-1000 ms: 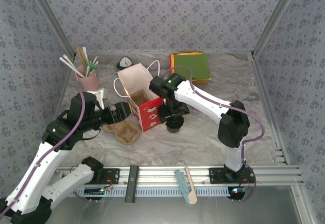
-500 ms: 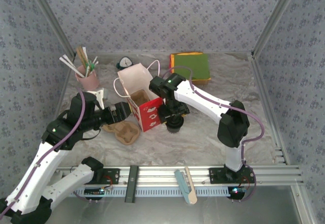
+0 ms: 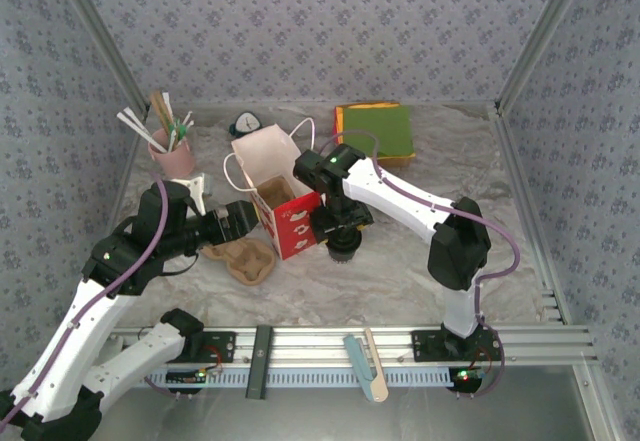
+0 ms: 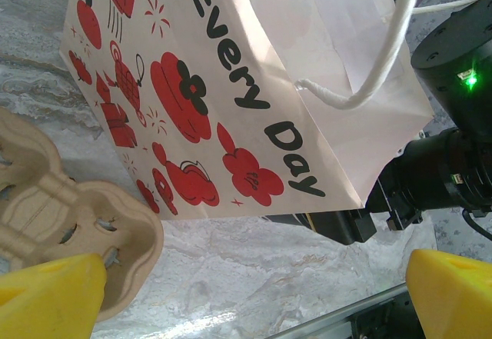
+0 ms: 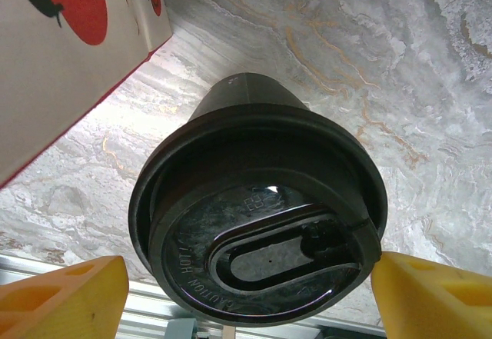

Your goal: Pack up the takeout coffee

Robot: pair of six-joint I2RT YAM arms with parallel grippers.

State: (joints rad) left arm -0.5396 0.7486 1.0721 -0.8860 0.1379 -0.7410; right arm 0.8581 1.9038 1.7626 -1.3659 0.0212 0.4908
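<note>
The step in hand is judged to be the picking up of the lidded coffee cup (image 5: 254,224) so that it can be lowered into the paper bag (image 3: 265,166). It would be done well if the grip were taken on the cup wall just under the black lid rather than on the lid's rim, since a snap-on lid may be popped off by a squeeze. The cup should be kept upright, lifted straight until the bag's mouth is cleared, and then carried over the opening without the rope handles (image 4: 384,61) being caught. The cup is seen upright on the marbled table (image 5: 346,62), just beside the red-printed side of the bag. The right gripper (image 5: 246,297) is held directly above it, pointed straight down, with its yellow fingers (image 5: 61,297) set on either side of the lid and very close to its edge. Whether the lid is being pressed or merely flanked cannot be told. The right arm is reached forward and to the left from its base, with the elbow raised. The left gripper (image 4: 246,300) is spread wide and nothing is held in it. It is aimed slanting down at the bag's side, over the cardboard cup carrier (image 4: 69,216), where the bag could be steadied by it.
</note>
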